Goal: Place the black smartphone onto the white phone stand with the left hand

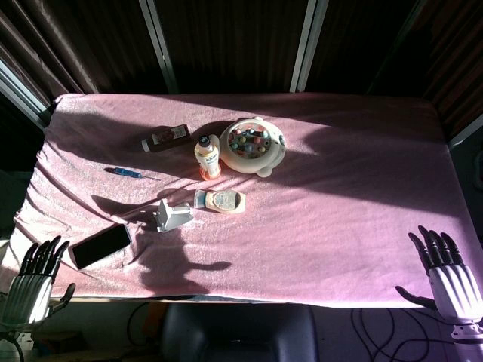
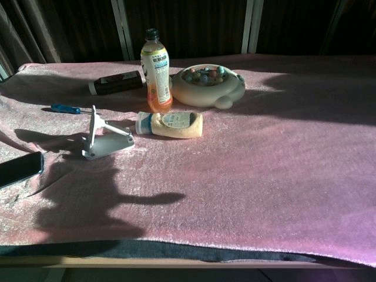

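While black smartphone (image 1: 100, 246) lies flat beside white phone stand (image 1: 173, 216), left hand (image 1: 34, 280) empty, fingers spread

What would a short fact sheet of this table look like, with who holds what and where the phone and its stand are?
surface: table under a pink cloth
black smartphone: flat near the front left edge, untouched
white phone stand: on the cloth just right of the phone, nothing on it
left hand: off the front left corner, fingers spread, holding nothing
right hand: off the front right corner, fingers spread, holding nothing
other items: upright drink bottle, lying bottle, bowl-shaped toy, blue screwdriver, dark bottle on its side
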Controlling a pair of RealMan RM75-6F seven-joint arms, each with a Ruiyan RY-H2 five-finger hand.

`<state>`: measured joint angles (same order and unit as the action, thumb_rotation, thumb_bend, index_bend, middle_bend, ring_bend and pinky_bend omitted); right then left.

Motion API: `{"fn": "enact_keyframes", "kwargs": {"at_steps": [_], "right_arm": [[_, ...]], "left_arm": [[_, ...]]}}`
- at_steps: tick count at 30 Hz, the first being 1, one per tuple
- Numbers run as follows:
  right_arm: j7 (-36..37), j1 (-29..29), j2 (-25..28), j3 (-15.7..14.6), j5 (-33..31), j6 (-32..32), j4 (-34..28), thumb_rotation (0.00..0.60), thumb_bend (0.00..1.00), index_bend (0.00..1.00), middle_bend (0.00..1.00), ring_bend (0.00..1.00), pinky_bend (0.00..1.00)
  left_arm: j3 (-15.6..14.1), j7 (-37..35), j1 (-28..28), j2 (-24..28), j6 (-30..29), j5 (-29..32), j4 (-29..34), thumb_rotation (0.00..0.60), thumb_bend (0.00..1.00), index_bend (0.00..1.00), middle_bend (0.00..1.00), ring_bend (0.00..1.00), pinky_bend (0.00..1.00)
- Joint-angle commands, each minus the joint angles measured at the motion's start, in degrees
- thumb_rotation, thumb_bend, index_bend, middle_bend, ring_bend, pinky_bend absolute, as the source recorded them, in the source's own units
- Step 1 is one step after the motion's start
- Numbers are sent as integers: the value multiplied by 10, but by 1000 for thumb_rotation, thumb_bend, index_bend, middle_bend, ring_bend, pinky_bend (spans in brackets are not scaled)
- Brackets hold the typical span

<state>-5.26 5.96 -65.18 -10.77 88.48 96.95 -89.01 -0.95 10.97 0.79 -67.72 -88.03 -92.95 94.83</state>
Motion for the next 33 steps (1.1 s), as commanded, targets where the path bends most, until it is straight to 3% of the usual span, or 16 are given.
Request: {"fn": "enact_keyframes", "kwargs": {"at_steps": [1,5,10,18,21,24,29,33], "right_arm": [[-4,-2,-2,4,10,-10,0,600,238,0,0,0,0],[1,-6,2,5,28,-20,-2,600,239,0,0,0,0],[1,-10,3,8,44,-32,-1,600,238,0,0,0,0],[10,-9,0,22,66,-46,0,600,239,0,0,0,0],[14,-9,1,24,69,-52,1,600,239,0,0,0,0],[15,-10,1,25,69,-53,1,600,239,0,0,0,0],[36,-6,11,24,76,-75,-2,600,239,0,0,0,0],[45,-6,17,25,80,-81,-3,600,238,0,0,0,0]], "left_arm": [[-3,-2,4,-2,6,-2,2,600,313,0,0,0,14],[-4,16,10,-16,29,16,6,600,295,0,0,0,37],[20,130,42,-37,103,98,50,600,264,12,18,0,94],[84,365,121,-91,175,317,93,600,260,42,54,0,134],[99,418,146,-104,178,385,99,600,259,43,63,0,138],[102,429,151,-106,175,398,101,600,255,49,73,7,146],[129,503,203,-128,174,526,104,600,243,66,95,26,173],[140,520,235,-135,171,584,103,600,235,48,93,37,192]]}}
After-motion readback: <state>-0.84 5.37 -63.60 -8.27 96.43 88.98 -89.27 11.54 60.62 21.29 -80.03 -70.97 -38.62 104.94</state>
